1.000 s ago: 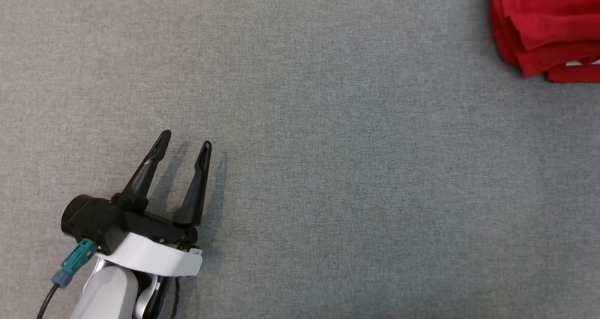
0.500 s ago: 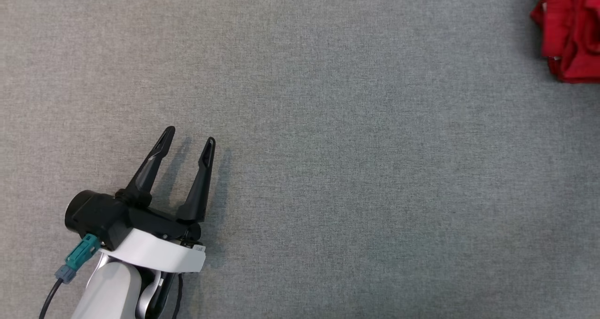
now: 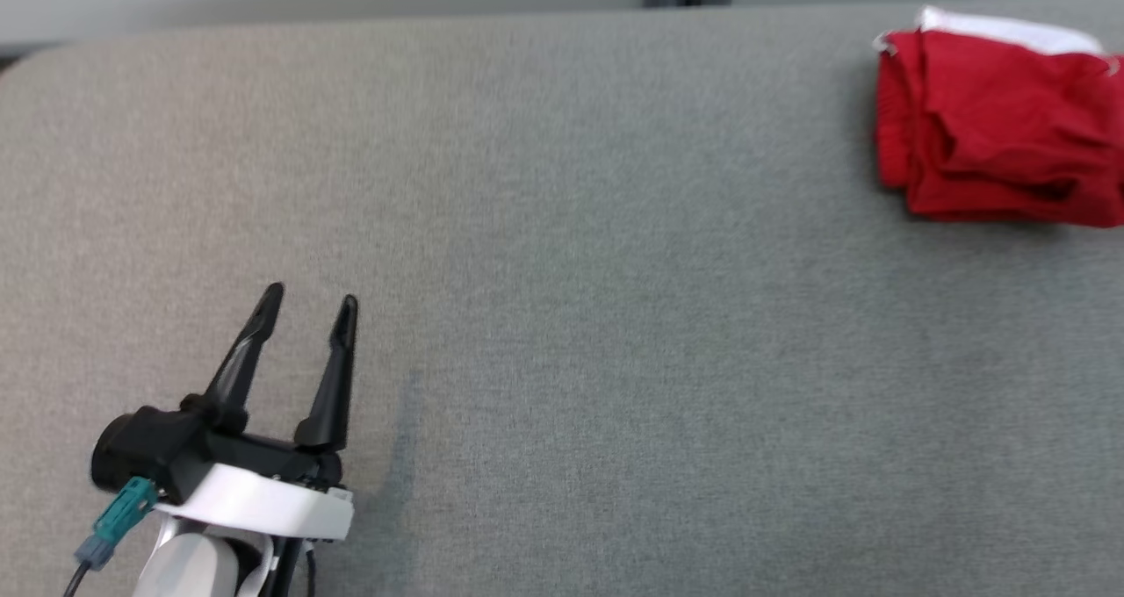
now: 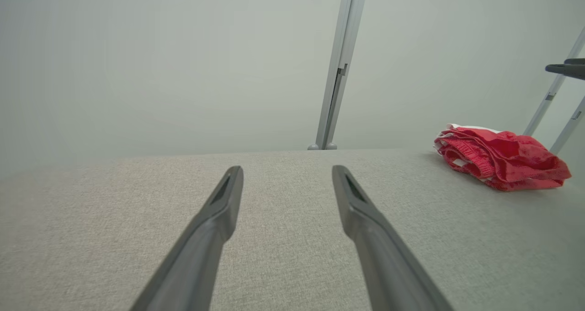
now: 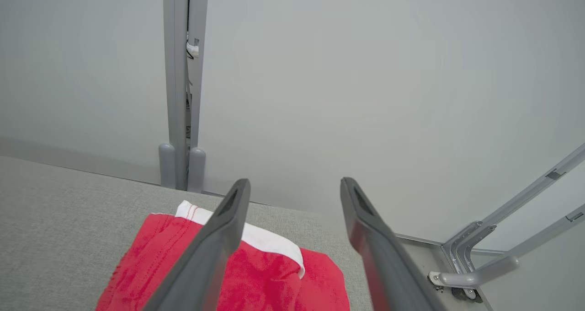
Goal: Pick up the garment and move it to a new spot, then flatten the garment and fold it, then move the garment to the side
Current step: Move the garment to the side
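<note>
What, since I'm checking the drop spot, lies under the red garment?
The red garment lies folded on the grey table; a white band shows at its far edge. The patch directly beneath it is covered.

Test lab — grey table (image 3: 562, 316), blank partitions (image 4: 137, 64)

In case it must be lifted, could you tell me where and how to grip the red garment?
Probably the red garment by its near edge, from the robot's side: it lies as a layered stack, and the open right gripper hangs above it.
</note>
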Controlling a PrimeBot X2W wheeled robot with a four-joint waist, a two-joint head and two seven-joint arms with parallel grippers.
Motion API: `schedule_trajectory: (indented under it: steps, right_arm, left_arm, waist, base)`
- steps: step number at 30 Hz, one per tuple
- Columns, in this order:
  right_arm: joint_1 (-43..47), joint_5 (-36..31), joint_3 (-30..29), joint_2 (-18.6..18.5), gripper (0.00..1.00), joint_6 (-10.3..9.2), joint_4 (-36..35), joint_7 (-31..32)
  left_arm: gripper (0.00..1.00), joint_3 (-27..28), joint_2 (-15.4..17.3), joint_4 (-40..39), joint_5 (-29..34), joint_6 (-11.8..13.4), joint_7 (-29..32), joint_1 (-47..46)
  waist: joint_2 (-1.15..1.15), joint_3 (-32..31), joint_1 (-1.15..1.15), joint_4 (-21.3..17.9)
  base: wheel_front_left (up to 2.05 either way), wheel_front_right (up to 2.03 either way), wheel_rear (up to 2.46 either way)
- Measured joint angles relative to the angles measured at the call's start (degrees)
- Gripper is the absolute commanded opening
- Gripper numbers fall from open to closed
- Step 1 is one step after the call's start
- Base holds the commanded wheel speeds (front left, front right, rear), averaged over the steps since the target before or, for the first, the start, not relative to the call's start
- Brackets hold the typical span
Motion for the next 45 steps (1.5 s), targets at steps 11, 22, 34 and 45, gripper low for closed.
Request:
schedule_trajectory:
  steps: [11, 22, 34, 45]
  right_arm:
    - [21.33, 5.14, -4.93, 5.04, 1.00, 0.00, -17.89, -7.73]
    - [55.21, 1.19, -21.56, 11.11, 1.00, 0.00, -48.80, -7.89]
    - [69.39, -2.45, -28.48, 19.70, 1.00, 0.00, -62.58, -7.89]
    - [70.27, -2.85, -27.08, 19.74, 1.00, -0.01, -62.64, -7.90]
  left_arm:
    - [1.00, 8.48, 1.13, -2.44, 0.32, 3.35, -0.01, 6.79]
    - [1.00, 11.68, -2.04, -0.99, -3.43, 4.16, -0.01, 12.12]
    - [1.00, 10.78, -5.16, 3.33, 0.78, 1.62, -0.01, 13.61]
    - [1.00, 9.81, -5.99, 4.78, 6.89, 0.48, 0.00, 12.37]
  waist:
    - [0.00, -13.10, 0.00, -3.18]
    - [0.00, -17.91, 0.00, -3.72]
    - [0.00, -18.02, 0.00, -1.96]
    - [0.00, -18.32, 0.00, -2.18]
  base:
    - [0.00, 0.00, 0.00]
    - [0.00, 0.00, 0.00]
    - [0.00, 0.00, 0.00]
    - [0.00, 0.00, 0.00]
